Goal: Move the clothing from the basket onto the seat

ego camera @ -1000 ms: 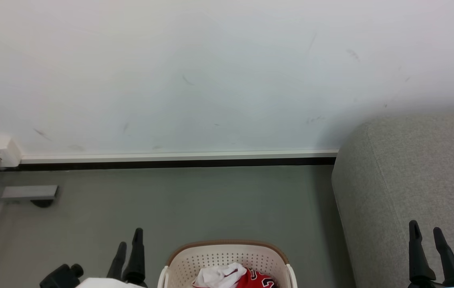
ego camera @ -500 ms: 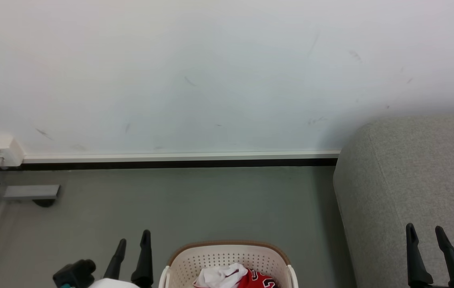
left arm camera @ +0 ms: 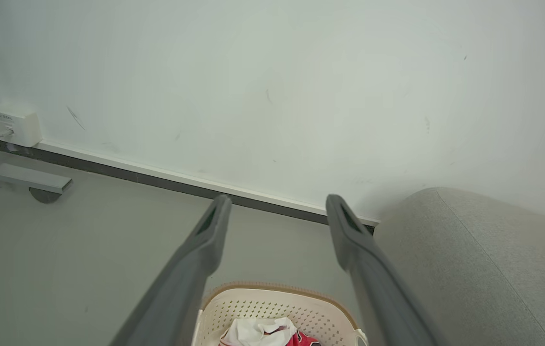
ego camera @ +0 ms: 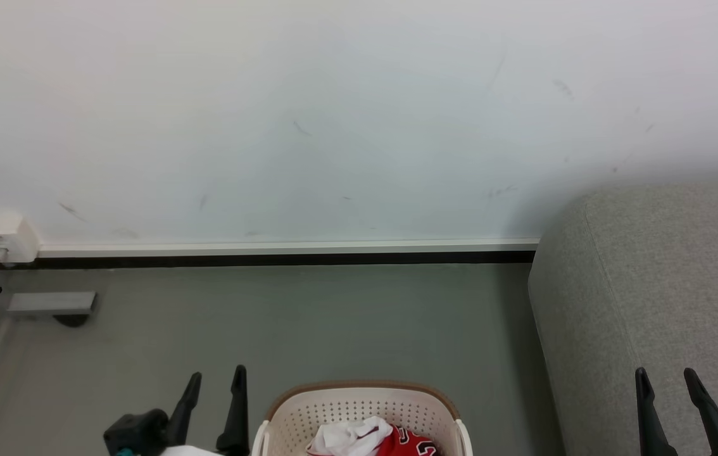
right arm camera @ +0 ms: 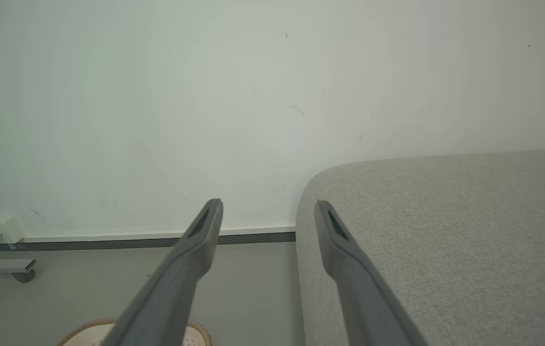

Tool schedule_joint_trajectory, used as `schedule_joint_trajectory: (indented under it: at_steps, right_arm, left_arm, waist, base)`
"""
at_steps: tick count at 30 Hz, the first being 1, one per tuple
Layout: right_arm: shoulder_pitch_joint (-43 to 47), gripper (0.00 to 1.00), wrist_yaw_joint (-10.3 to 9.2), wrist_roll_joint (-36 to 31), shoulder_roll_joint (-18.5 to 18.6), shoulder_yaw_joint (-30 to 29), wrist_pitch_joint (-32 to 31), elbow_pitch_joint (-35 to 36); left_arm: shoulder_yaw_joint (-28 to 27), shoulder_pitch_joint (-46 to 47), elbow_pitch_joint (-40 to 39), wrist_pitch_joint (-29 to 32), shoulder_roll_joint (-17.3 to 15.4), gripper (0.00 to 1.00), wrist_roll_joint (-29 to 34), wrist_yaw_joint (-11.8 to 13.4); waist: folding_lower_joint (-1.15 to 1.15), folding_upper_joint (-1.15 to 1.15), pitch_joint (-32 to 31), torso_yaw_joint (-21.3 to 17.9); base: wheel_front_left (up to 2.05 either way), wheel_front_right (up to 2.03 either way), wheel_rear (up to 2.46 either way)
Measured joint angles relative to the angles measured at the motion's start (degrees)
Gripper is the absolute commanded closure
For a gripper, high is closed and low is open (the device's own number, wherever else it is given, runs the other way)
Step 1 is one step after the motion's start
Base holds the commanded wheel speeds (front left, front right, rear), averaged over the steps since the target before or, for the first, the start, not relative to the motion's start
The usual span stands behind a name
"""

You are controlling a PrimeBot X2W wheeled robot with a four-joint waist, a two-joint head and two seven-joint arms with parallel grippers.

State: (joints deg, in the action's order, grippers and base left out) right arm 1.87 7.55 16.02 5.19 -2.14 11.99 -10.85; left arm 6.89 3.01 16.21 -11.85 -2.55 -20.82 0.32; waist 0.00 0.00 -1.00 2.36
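Observation:
The cream basket [ego camera: 359, 405] with its brown rim sits on the floor at the bottom middle of the head view, and it holds the clothing [ego camera: 406, 443], a red jersey beside a crumpled white piece [ego camera: 349, 437]. My left gripper [ego camera: 216, 380] hangs open just left of the basket, nothing between its fingers. The light-grey seat [ego camera: 650, 278] fills the right side. Over its front edge my right gripper [ego camera: 666, 380] stands open and empty. The left wrist view looks down on the basket [left arm camera: 272, 307] and the clothing [left arm camera: 260, 331] between my fingers [left arm camera: 205, 240]. The right wrist view shows the seat [right arm camera: 445, 230].
A white wall with a black baseboard [ego camera: 270, 258] runs behind the basket. A white socket box [ego camera: 4, 237] and a grey metal foot [ego camera: 49, 304] of a frame stand at the far left. Bare grey floor [ego camera: 302, 316] lies between the basket and the wall.
My left gripper has shifted right toward the basket. The right gripper has dropped slightly toward the bottom edge. Both stay open.

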Motion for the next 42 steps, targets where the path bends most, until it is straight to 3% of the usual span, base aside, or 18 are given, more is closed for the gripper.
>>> schedule_joint_trajectory:
  at_steps: [16, 42]
  right_arm:
    - [0.7, 0.0, 0.0, -4.0, -0.4, 0.5, 1.7, -3.6]
    - [1.1, 0.0, 0.0, -5.2, -1.2, 0.1, 3.2, -5.8]
  left_arm:
    - [-1.0, -1.1, 0.5, -1.9, -0.1, 0.0, 9.5, -0.8]
    - [-3.7, -1.3, 3.5, -3.3, -0.1, 0.0, 10.6, -1.4]
  waist:
    - [0.0, 0.0, -0.6, 0.5]
    - [0.01, 0.0, -0.9, 0.8]
  base:
    - [0.0, 0.0, 0.0]
    - [0.0, 0.0, 0.0]
